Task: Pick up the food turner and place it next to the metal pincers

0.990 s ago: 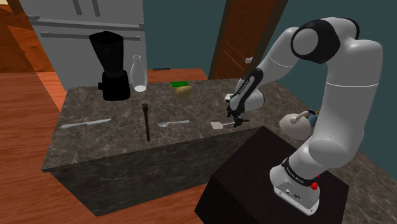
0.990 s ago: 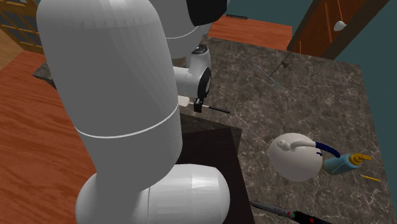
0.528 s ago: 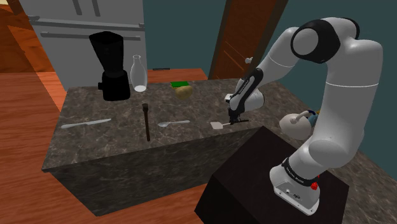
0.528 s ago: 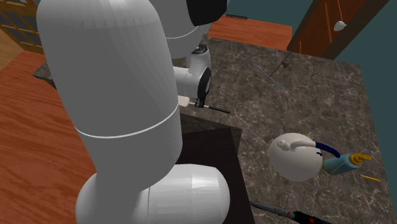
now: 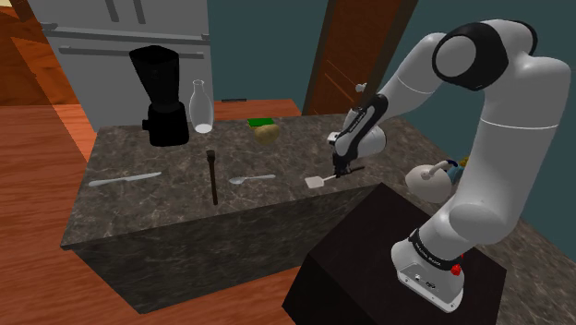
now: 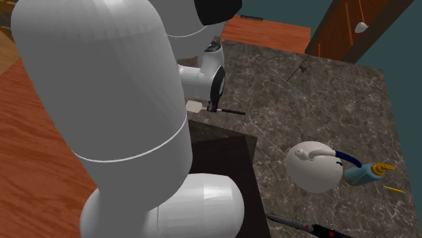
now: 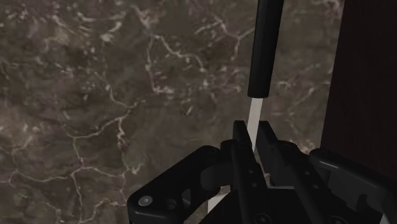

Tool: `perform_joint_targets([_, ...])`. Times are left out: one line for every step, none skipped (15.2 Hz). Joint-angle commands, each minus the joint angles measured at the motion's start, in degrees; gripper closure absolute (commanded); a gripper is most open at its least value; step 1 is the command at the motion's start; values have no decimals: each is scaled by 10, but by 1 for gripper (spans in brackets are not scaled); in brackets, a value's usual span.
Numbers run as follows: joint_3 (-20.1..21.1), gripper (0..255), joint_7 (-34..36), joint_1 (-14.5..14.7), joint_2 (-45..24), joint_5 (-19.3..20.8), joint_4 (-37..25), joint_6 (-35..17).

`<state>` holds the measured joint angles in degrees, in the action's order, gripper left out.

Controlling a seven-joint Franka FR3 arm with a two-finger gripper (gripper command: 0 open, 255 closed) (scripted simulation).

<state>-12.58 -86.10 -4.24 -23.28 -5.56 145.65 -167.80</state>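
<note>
The gripper (image 7: 253,131) is pinched on the food turner (image 7: 264,51). In the wrist view its two black fingers (image 7: 240,141) press the thin pale shaft from either side, and the black handle runs straight out ahead of the jaws over the dark marbled counter (image 7: 114,95). The stand (image 7: 366,76) shows as a dark edge just beside one finger.

The wrist view hides the blade behind the hand, while the shoulder view shows it. There the pale flat blade of the food turner (image 5: 317,183) sticks out on one side of the gripper (image 5: 342,172) and the handle on the other, low over the counter's near edge. Whether the blade touches the stone cannot be told.

Well away from the jaws across the counter lie a spoon (image 5: 251,179), a dark utensil (image 5: 212,175) and a long pale utensil (image 5: 125,179), with a black blender (image 5: 164,92) behind them.

The second exterior view shows the gripper (image 6: 214,107) from behind the arm, with the handle (image 6: 233,111) pointing past the jaws and a white round pot (image 6: 312,169) well apart.
</note>
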Motion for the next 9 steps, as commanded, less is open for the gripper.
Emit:
perform_joint_targets([-10, 255, 4, 8, 19, 7, 5, 15])
perform_joint_targets([-15, 255, 7, 12, 29, 11, 7, 22])
perform_joint_targets([-20, 255, 9, 16, 38, 15, 10, 29])
perform_joint_targets([-25, 255, 12, 20, 48, 20, 12, 37])
perform_joint_targets([-30, 255, 15, 24, 57, 25, 14, 44])
perform_joint_targets([-35, 255, 19, 28, 67, 30, 16, 52])
perform_joint_targets([-40, 255, 22, 31, 76, 35, 17, 59])
perform_joint_targets([-44, 255, 26, 34, 86, 40, 19, 67])
perform_joint_targets([-48, 255, 29, 37, 95, 46, 20, 75])
